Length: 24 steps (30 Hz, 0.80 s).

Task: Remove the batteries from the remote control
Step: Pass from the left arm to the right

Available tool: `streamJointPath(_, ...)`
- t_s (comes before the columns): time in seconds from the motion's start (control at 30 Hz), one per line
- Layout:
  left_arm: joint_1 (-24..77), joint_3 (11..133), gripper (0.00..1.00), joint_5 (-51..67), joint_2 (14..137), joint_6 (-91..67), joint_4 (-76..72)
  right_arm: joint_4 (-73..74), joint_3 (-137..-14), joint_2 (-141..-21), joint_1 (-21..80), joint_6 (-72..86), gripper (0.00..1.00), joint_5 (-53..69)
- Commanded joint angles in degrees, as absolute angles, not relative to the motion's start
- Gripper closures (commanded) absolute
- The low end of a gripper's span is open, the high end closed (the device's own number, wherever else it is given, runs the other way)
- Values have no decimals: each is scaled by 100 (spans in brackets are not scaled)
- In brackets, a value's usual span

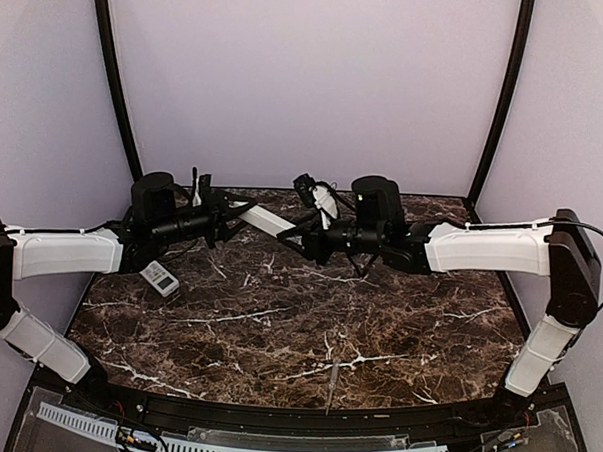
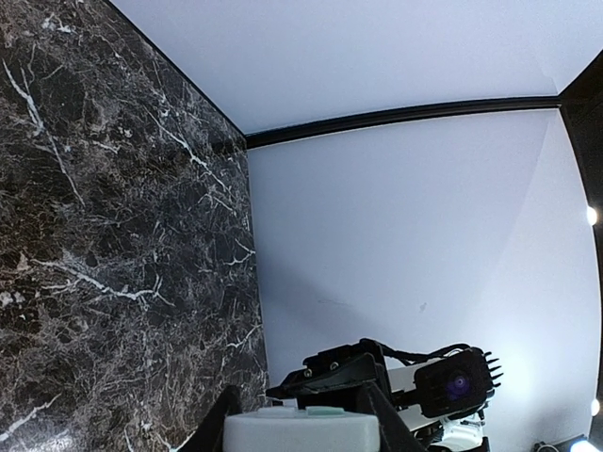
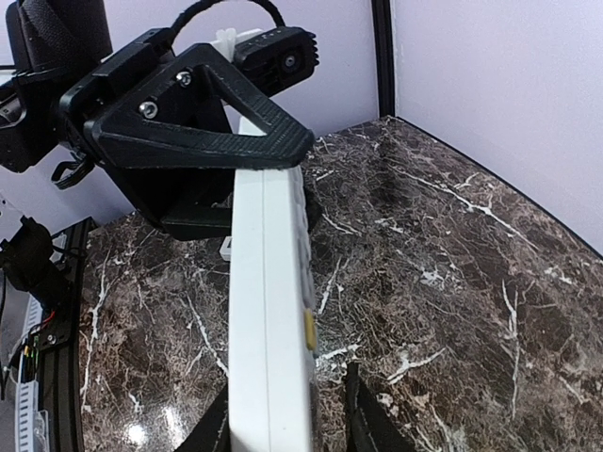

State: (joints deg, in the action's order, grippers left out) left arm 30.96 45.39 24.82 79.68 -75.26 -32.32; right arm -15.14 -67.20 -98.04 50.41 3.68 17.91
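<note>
Remote control: above dark marble table, lilac walls; long axis left-right. Left gripper clamps one end; right gripper straddles the other, grip unclear.

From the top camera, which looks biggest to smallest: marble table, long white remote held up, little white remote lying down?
1. the dark marble table
2. the long white remote, though it's raised nearer the camera
3. the little white remote

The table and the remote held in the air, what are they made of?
The table looks like polished dark marble, or a print of it: white veins, shiny glare. The remote looks like smooth white plastic, with a moulded seam along its side.
</note>
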Motion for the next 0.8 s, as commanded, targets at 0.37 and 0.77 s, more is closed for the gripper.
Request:
streamJointPath(0.37, 2863, 4728, 56, 2770, 7801, -7237, -3015, -2253, -6574, -9642, 4752, 1065, 100, 2387)
streamJointPath(0.77, 2347, 6120, 16, 2380, 7121, -3308, 367, -1625, -6350, -8885, 3744, 2196, 100, 3422)
